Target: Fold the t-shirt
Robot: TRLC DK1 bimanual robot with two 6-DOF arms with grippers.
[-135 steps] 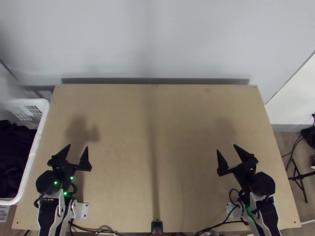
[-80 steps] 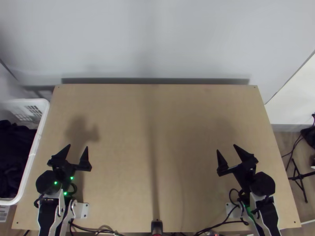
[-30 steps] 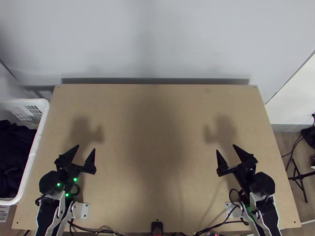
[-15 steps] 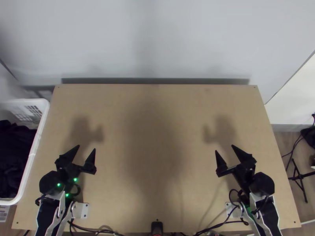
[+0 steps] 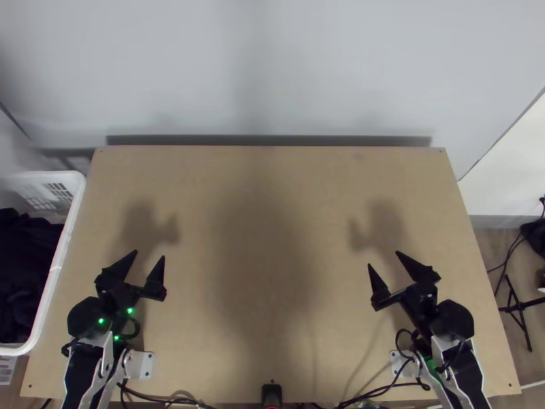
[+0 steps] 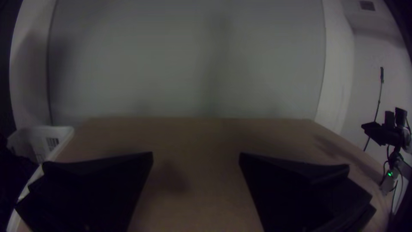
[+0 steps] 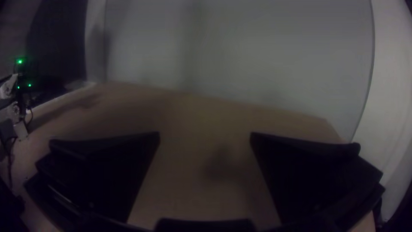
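Note:
Near the table's left front corner my left gripper (image 5: 144, 260) is held above the wood, open, with nothing between its fingers. In the left wrist view the two fingers of the left gripper (image 6: 196, 157) stand wide apart. My right gripper (image 5: 383, 260) is at the right front part of the table, also open and holding nothing. In the right wrist view that right gripper (image 7: 205, 136) has a broad gap over bare wood. Dark cloth (image 5: 26, 273) lies bunched in the white basket (image 5: 53, 273) at the left; whether a t-shirt is among it I cannot tell.
The wooden table (image 5: 272, 204) bears soft shadows in its middle. The basket stands along its left edge, close to my left arm. A grey wall (image 5: 272, 68) rises behind the far edge. Cables (image 5: 368, 394) run along the near edge, and a black stand (image 5: 518, 307) is off to the right.
My left gripper has shifted slightly right since the earliest frames and then kept still. My right gripper has moved slightly left. Shadows on the table have changed.

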